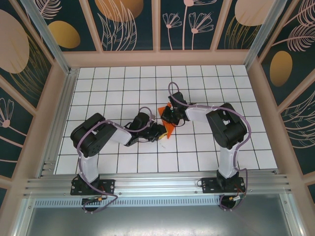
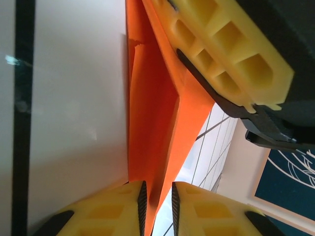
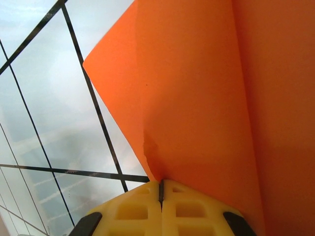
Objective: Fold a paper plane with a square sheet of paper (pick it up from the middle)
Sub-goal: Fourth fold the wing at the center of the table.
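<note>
The square sheet of paper is bright orange and creased into a folded wedge, held up over the middle tiles between both grippers. My right gripper is shut on a folded edge of the paper, which fans out ahead of it. My left gripper stands narrowly open around a fold of the paper. That fold lies against the left pad, and table shows beside the right pad. A yellow finger of the right gripper presses the sheet against the other finger. From the top camera the left gripper and right gripper nearly touch. The paper plane is still being folded.
The white grid table is ringed by a dark, beige-framed wall at the back and sides. An aluminium rail with both arm bases runs along the near edge. Both arms reach inward, with cables looping over them.
</note>
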